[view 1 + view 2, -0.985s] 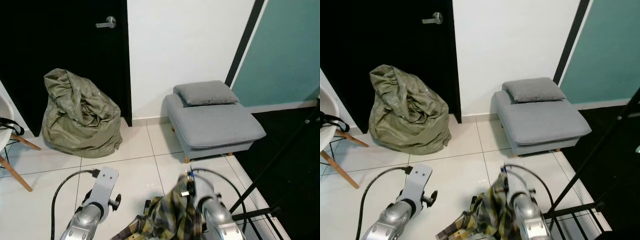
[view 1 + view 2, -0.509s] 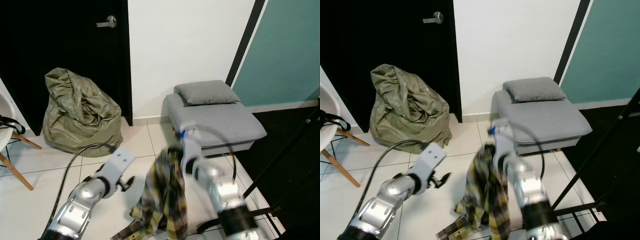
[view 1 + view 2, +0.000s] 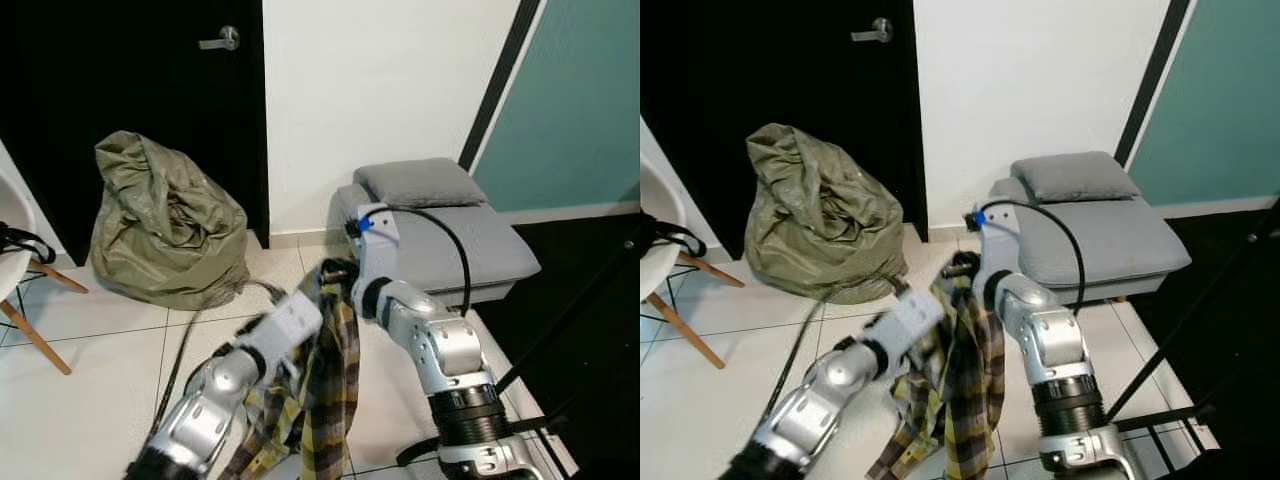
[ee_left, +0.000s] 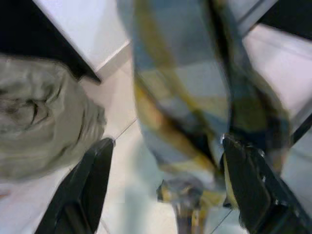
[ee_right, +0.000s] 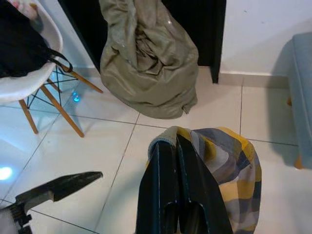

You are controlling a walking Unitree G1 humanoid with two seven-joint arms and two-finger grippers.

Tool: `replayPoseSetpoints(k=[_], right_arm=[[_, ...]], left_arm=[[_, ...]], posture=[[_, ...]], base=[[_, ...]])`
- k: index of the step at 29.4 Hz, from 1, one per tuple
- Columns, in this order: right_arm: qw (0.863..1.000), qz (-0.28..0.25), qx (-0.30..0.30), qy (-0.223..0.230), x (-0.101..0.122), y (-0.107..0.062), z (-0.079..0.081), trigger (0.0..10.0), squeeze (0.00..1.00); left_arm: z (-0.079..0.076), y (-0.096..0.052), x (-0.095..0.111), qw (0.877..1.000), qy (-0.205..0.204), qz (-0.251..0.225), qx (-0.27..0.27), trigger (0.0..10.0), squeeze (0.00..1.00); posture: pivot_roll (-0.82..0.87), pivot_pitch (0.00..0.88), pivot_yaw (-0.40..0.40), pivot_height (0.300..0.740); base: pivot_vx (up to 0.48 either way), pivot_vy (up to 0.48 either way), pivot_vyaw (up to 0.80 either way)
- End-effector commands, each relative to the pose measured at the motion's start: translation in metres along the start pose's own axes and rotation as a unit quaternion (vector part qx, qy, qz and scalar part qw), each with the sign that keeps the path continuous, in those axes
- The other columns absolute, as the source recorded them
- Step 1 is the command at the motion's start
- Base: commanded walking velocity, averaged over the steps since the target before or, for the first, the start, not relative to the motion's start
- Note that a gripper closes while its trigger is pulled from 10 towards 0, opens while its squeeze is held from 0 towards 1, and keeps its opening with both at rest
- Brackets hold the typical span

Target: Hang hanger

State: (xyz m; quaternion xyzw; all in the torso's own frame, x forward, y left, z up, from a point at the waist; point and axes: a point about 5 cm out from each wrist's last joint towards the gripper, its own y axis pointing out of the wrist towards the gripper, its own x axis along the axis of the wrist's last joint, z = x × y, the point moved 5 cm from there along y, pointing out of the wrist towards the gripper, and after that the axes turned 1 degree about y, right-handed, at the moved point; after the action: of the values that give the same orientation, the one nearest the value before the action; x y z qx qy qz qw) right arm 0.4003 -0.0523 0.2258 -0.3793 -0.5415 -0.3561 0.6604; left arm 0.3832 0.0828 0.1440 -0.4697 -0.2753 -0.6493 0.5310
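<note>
While the right gripper (image 5: pixel 178 146) holds its 2 black fingers squeezed together on the top edge of the soft yellow, grey and black checked shirt (image 3: pixel 325 385), the cloth hangs straight down off the white tiled floor (image 3: pixel 90 350). I think it is lifted high like this so it drops open and can go up on something. I cannot make out a hanger in the folds, so the shirt is the thing to hang.

The left gripper (image 4: pixel 165 185) is at 7 o'clock from the right one, just beside the lower part of the shirt. Its 2 fingers are wide apart with the cloth between them, and they are not pinching it. I think it is there to catch and steady the loose part.

The big crumpled olive-green cloth sack (image 3: pixel 165 225) sits at 10 o'clock by the black door (image 3: pixel 120 90). It is bunched up, so I cannot tell what is inside. The low grey padded seat (image 3: pixel 470 245) at 1 o'clock has a flat grey cushion (image 3: pixel 415 181) on it.
</note>
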Motion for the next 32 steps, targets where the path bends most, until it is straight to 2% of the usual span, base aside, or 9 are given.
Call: replayPoseSetpoints(k=[1,8,9,17,18,19,24,26,32], right_arm=[[1.0,-0.018,0.01,0.024,0.015,-0.004,0.008,10.0,0.0],[0.998,-0.023,0.039,0.032,0.026,-0.008,0.027,10.0,0.0],[0.998,-0.019,0.047,0.035,0.026,-0.008,0.03,10.0,0.0],[0.998,-0.012,0.052,0.044,0.024,-0.01,0.032,10.0,0.0],[0.998,-0.009,0.052,0.044,0.024,-0.011,0.033,10.0,0.0],[0.998,-0.007,0.053,0.045,0.024,-0.011,0.033,10.0,0.0],[0.997,-0.006,0.056,0.045,0.025,-0.014,0.033,10.0,0.0],[0.997,-0.006,0.056,0.045,0.025,-0.014,0.033,10.0,0.0],[0.997,-0.016,0.053,0.049,0.035,-0.018,0.026,10.0,0.0]], left_arm=[[0.009,0.001,-0.02,0.997,-0.046,0.032,0.049,10.0,0.0],[0.017,0.006,-0.034,0.992,-0.079,0.044,0.093,10.0,0.0],[0.005,0.01,-0.025,0.992,-0.109,0.015,0.054,10.0,1.0],[-0.029,0.017,0.011,0.987,-0.141,-0.059,-0.048,10.0,1.0],[-0.038,0.016,0.017,0.984,-0.145,-0.071,-0.081,10.0,0.24],[-0.042,0.017,0.018,0.985,-0.127,-0.074,-0.088,10.0,0.0],[-0.008,0.026,0.005,0.997,-0.057,-0.042,0.042,10.0,0.0],[-0.008,0.026,0.005,0.997,-0.057,-0.042,0.042,10.0,0.0],[0.044,0.021,-0.023,0.984,-0.022,0.013,0.177,10.0,0.0]], posture=[[-0.03,0.201,-0.031,0.74],[-0.04,0.192,-0.026,0.74],[-0.04,0.189,-0.023,0.74],[-0.04,0.177,-0.019,0.74],[-0.05,0.173,-0.019,0.74],[-0.05,0.17,-0.02,0.74],[-0.05,0.167,-0.02,0.74],[-0.05,0.167,-0.02,0.74],[-0.06,0.167,-0.016,0.74]], base=[[0.0,0.0,0.0],[0.0,0.0,0.0],[0.0,0.0,0.0],[0.0,0.0,0.0],[0.0,0.0,0.0],[0.0,0.0,0.0],[0.0,0.0,0.0],[0.0,0.0,0.0],[0.0,0.0,0.0]])
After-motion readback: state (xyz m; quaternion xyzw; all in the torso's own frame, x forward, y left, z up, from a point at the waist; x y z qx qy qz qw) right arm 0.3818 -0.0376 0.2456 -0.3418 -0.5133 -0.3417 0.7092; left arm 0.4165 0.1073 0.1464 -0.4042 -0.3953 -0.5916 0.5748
